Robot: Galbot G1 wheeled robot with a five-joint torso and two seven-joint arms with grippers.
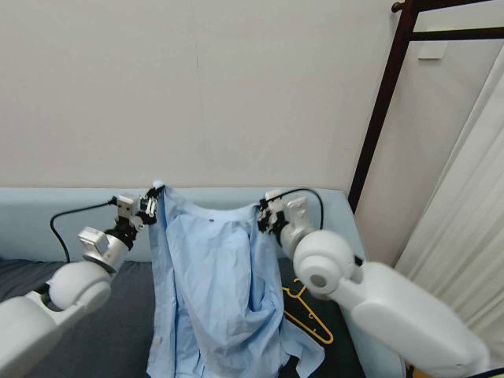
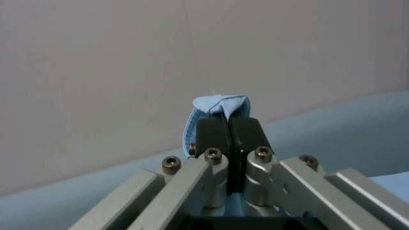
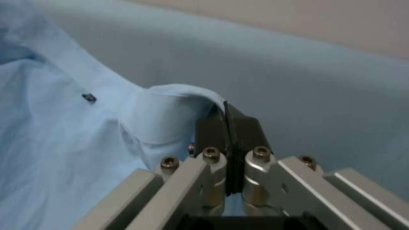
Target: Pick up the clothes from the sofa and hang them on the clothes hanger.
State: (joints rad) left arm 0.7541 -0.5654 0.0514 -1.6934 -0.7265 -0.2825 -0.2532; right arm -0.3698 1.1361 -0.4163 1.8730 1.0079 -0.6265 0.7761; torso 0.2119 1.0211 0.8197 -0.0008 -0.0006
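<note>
Above the sofa: we see one light-blue shirt held up in front of the pale backrest, with its lower part bunched on the dark seat.
Our left gripper: fingers pressed together on a fold at one top corner of the shirt.
Our right gripper: fingers clamped on the collar edge at the other top corner, so the neckline sags between the two.
On the seat: one yellow hanger, lying flat just beside the shirt on our right.
Clothes rack: one, of dark wood, standing past the sofa's right end near a white curtain.
</note>
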